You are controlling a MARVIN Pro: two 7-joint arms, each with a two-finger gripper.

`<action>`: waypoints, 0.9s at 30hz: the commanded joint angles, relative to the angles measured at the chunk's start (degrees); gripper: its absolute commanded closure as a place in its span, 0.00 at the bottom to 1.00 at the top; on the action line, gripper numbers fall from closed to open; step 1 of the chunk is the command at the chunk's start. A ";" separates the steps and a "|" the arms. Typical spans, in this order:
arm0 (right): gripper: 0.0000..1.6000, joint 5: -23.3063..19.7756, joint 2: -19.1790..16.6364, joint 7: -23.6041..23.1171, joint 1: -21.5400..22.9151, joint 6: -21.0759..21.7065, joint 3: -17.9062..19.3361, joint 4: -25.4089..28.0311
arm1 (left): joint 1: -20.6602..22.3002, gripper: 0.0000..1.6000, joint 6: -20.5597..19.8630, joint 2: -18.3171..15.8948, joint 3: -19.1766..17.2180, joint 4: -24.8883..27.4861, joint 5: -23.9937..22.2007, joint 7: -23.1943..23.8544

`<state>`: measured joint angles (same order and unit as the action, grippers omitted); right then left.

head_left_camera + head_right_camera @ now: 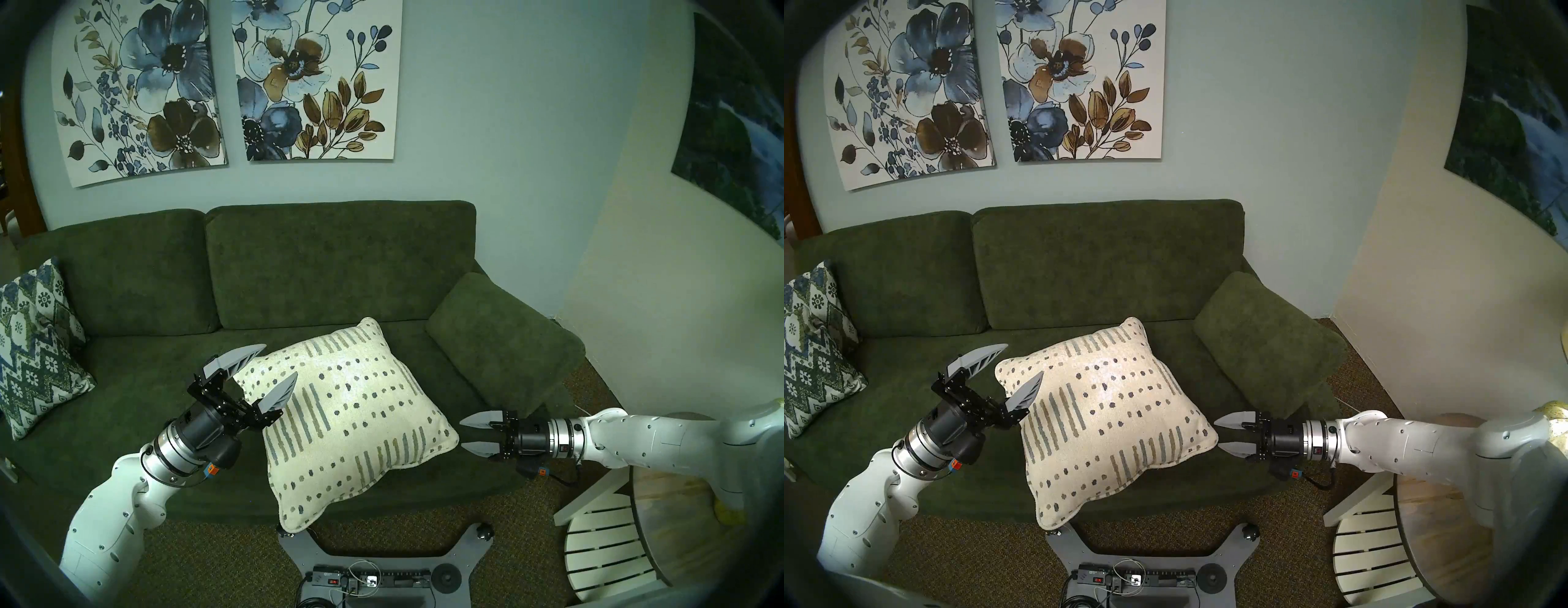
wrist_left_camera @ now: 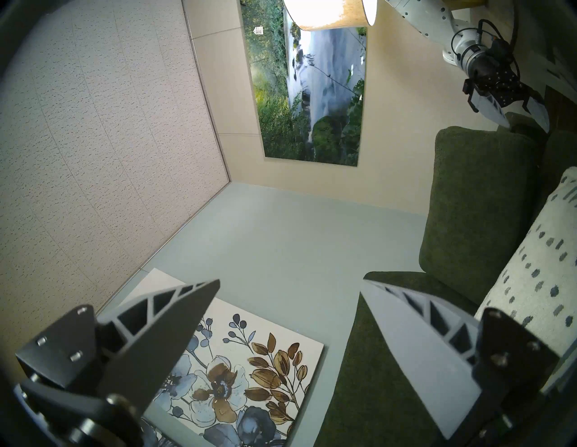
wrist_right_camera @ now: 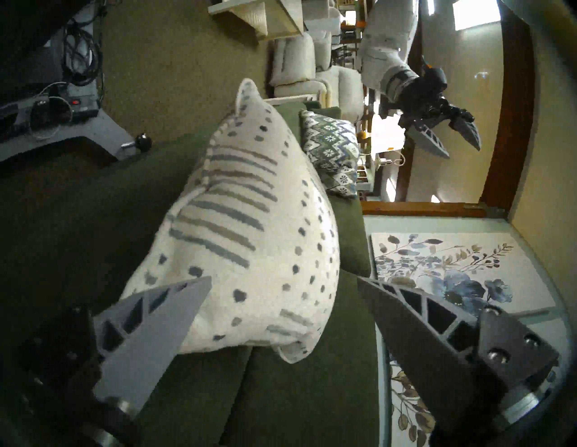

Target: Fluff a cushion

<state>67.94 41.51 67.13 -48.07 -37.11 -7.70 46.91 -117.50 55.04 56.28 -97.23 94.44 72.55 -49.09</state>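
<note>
The cream cushion [image 1: 348, 416] with grey-green dots and dash stripes lies flat on the green sofa seat [image 1: 140, 399], one corner hanging over the front edge. It also shows in the other head view [image 1: 1106, 412], the right wrist view [image 3: 249, 237] and the left wrist view [image 2: 537, 259]. My left gripper [image 1: 280, 363] is open and empty, raised above the cushion's left corner. My right gripper [image 1: 466, 434] is open and empty, level with the cushion's right corner, with a small gap between them [image 3: 284, 284].
A blue-green zigzag pillow [image 1: 34, 352] leans at the sofa's left end. The green armrest [image 1: 505, 339] rises right of the cushion. A white slatted chair [image 1: 602, 547] and round table [image 1: 679, 509] stand at the right. My base [image 1: 373, 564] sits below the sofa's front edge.
</note>
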 commanded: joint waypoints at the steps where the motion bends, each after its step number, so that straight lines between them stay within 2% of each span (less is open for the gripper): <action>1: 0.00 -0.70 6.38 -1.20 -1.98 2.87 0.84 -4.30 | 0.06 0.00 -0.04 -0.02 -0.02 0.22 -0.01 -0.06; 2: 0.00 -0.65 7.69 -1.69 -2.21 3.08 0.67 -4.88 | 0.06 0.00 -0.04 -0.02 -0.02 0.21 -0.01 -0.05; 3: 0.00 -0.39 6.78 -2.96 -2.39 3.48 0.60 -2.49 | 0.07 0.00 -0.04 -0.01 -0.01 0.20 -0.01 -0.05; 6: 0.00 -0.44 9.82 -4.93 -3.43 4.43 0.26 -3.55 | 0.07 0.00 -0.04 -0.01 -0.01 0.17 -0.01 -0.05; 7: 0.00 -0.71 9.48 -5.71 -3.89 4.73 0.41 -2.82 | 0.08 0.00 -0.04 -0.01 -0.01 0.17 -0.01 -0.05; 12: 0.00 -1.28 14.30 -9.19 -6.06 6.12 0.04 -8.24 | 0.08 0.00 -0.04 -0.01 0.00 0.15 -0.01 -0.05; 13: 0.00 -1.49 13.49 -9.48 -6.53 6.36 0.18 -8.04 | 0.08 0.00 -0.04 -0.01 0.00 0.15 -0.01 -0.05; 15: 0.00 -1.90 15.53 -10.32 -7.19 6.71 0.09 -11.35 | 0.09 0.00 -0.04 -0.01 0.00 0.15 -0.01 -0.05; 20: 0.00 -2.58 15.60 -10.44 -8.22 7.15 0.45 -15.79 | 0.09 0.00 -0.04 -0.01 0.00 0.15 -0.01 -0.05; 27: 0.00 -2.89 15.64 -6.86 -7.74 8.05 1.36 -21.37 | 0.09 0.00 -0.04 -0.01 0.00 0.14 -0.01 -0.05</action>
<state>65.27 56.70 56.73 -56.20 -30.12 -7.21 29.84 -117.50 55.04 56.29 -97.23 94.36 72.55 -49.09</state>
